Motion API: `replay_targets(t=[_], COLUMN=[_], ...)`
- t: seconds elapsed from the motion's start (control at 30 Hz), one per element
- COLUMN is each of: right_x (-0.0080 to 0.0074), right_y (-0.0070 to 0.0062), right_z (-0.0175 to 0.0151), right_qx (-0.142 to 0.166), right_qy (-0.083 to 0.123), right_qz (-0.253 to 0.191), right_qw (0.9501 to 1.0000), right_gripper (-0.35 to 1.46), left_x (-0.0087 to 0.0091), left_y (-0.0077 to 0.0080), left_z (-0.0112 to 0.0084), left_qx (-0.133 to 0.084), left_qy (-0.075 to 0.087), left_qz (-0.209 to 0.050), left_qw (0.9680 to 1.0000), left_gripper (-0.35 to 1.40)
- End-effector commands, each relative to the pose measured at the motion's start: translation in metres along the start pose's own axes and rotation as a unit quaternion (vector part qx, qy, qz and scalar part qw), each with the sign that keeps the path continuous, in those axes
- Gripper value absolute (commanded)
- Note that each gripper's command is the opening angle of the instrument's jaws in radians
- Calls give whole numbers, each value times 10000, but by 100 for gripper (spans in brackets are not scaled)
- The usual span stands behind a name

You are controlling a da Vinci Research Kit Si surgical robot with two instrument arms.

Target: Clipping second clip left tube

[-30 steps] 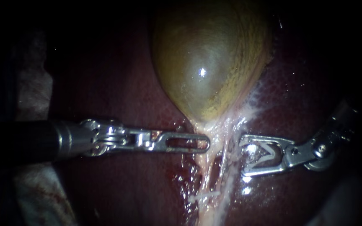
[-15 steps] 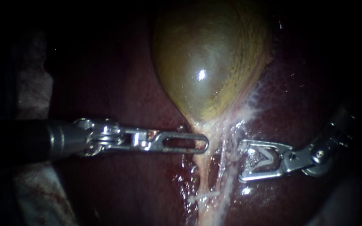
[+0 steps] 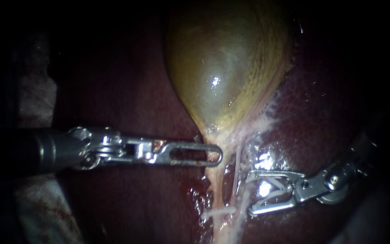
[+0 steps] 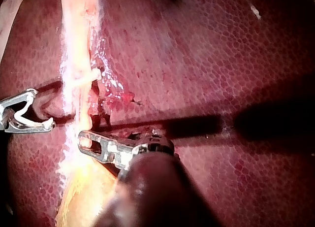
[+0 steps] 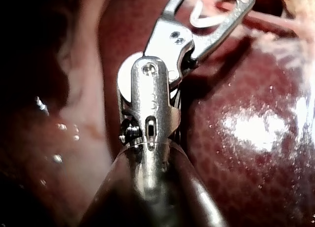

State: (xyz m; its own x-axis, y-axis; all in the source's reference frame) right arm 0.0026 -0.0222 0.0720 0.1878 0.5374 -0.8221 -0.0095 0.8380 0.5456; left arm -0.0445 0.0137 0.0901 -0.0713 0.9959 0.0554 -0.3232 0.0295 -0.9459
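Our left instrument (image 3: 217, 156) comes in level, its jaws pressed together and pinching the top of the left tube (image 3: 217, 187) just under the gallbladder (image 3: 224, 68). A fitted clip (image 3: 217, 211) lies across that tube lower down. Our right instrument (image 3: 250, 192) holds an open clip (image 3: 274, 195) between wide-spread jaws, their tips just beside the tubes, over the liver (image 3: 127, 90).

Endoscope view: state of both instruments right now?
Left instrument: jaws shut on gallbladder neck.
Right instrument: jaws hold a clip, not yet closed.
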Motion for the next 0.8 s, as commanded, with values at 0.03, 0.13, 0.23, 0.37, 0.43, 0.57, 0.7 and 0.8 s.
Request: replay_targets(t=[0.03,0.13,0.23,0.37,0.43,0.57,0.7,0.8], right_x=[0,-1,-3,-8,-12,-22,-34,-41], right_y=[1,3,6,10,11,14,14,14], right_z=[2,6,10,16,19,28,37,42], right_qx=[-4,-18,-29,-43,-51,-54,-56,-46], right_qy=[2,7,10,1,-7,-65,-138,-188], right_qz=[0,5,6,22,37,151,324,473], right_qw=[10000,10000,10000,10000,10000,9999,9994,9987], right_gripper=[58,58,58,58,58,58,58,58], left_x=[0,-1,-1,-1,-1,-2,-2,-2], left_y=[1,3,5,6,6,7,7,7], left_z=[0,-1,-1,-1,-1,-1,-1,-1], left_qx=[8,9,11,12,13,14,14,14], left_qy=[-2,-1,0,1,2,3,4,4], left_qz=[3,-3,22,20,19,18,18,18], left_qw=[10000,10000,10000,10000,10000,10000,10000,10000], left_gripper=[-35,-35,-35,-35,-35,-35,-35,-35])
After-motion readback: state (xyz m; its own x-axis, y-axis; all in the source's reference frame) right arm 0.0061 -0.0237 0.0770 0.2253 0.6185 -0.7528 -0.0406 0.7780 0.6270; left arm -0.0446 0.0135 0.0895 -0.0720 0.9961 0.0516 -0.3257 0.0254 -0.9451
